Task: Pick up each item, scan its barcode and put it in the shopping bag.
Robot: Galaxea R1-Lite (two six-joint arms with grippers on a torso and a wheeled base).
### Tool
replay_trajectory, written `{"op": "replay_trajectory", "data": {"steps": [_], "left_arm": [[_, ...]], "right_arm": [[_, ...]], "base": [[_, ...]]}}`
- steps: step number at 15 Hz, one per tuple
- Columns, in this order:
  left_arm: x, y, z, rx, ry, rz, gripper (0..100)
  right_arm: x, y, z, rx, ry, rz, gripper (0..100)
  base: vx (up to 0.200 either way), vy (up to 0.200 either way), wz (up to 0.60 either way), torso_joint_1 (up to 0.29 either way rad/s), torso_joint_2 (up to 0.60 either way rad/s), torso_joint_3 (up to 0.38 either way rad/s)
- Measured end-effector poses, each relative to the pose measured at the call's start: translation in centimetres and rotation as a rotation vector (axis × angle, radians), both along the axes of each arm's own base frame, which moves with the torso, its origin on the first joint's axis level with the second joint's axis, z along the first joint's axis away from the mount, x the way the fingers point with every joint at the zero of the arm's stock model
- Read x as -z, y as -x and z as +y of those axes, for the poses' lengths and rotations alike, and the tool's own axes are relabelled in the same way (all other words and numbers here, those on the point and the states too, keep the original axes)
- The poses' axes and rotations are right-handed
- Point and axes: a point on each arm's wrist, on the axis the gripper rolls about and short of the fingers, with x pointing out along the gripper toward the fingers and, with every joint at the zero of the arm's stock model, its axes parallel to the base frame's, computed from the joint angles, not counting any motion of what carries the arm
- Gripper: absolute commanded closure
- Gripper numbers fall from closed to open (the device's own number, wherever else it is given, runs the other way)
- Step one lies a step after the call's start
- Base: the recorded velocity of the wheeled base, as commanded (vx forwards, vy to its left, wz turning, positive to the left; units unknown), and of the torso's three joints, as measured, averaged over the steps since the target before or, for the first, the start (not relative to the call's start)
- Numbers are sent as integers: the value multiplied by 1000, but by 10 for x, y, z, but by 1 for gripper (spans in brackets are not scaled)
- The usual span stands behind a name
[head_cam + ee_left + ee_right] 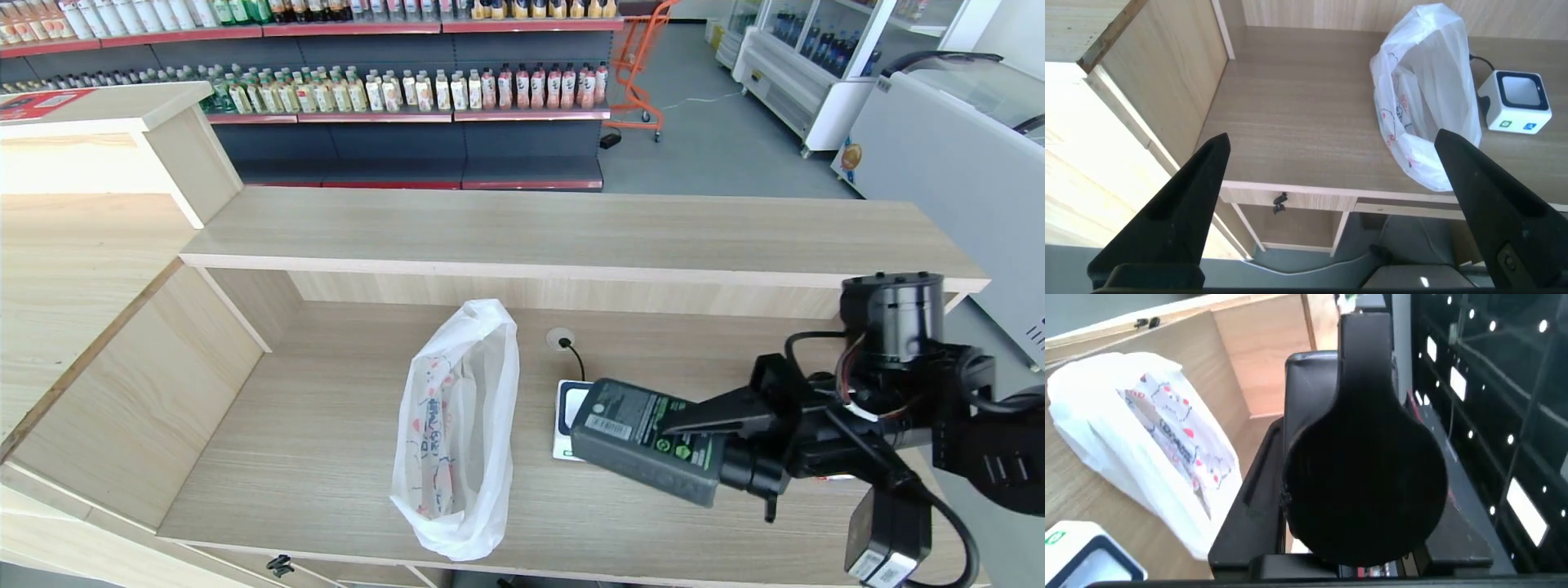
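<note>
A long counter [326, 425] of pale wood with fine grain is taking most of the head view, with a raised ledge running along its far side and a side wall standing at the robot's left. Behind it, shop shelves [408, 90] are carrying rows of bottles. White chest freezers [939, 139] are standing at the right of a grey floor, and an orange trolley [645, 65] is waiting in the aisle.

The shopping bag [457, 425] is lying on the counter near its middle, with its mouth open upward. It is thin, white, half-transparent plastic, wrinkled, and something with red and blue print is showing through, but I cannot tell what.

Just right of the bag, the right gripper [678, 441] is gripping a dark grey pack [645, 437]. The pack is rectangular with rounded corners and is carrying a green and white label and a barcode sticker. It is covering part of the scanner [565, 416], a small white box with a dark window and a black cable [575, 355] going to a hole in the counter. Whether the pack is touching the scanner I cannot tell. In the right wrist view the pack is appearing as a dark mass that is hard to make out.

The left gripper [1331, 143] is hanging in front of the counter's near edge, its black pointed fingers [1196, 192] standing wide apart and holding nothing.
</note>
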Motion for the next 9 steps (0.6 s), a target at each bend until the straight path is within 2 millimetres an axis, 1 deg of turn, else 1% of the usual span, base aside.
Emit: {"op": "replay_trajectory", "data": {"steps": [1,2,3,4,5,6,7,9], "left_arm": [[0,0,0,0,0,0,0],[0,0,0,0,0,0,0],[0,0,0,0,0,0,0],[0,0,0,0,0,0,0],[0,0,0,0,0,0,0],[0,0,0,0,0,0,0],[0,0,0,0,0,0,0],[0,0,0,0,0,0,0]], "right_arm": [[-14,0,-24,101,-12,30,100],[-23,3,-46,201,-24,80,100],[-26,8,-67,297,-39,180,100],[-22,17,-86,392,-64,355,100],[-20,25,-98,459,-99,525,100],[-21,30,-105,502,-135,665,100],[-25,34,-109,542,-174,789,100],[-33,35,-115,672,-306,1125,100]], "base": [[0,0,0,0,0,0],[0,0,0,0,0,0],[0,0,0,0,0,0],[0,0,0,0,0,0],[0,0,0,0,0,0],[0,0,0,0,0,0],[0,0,0,0,0,0],[0,0,0,0,0,0]]}}
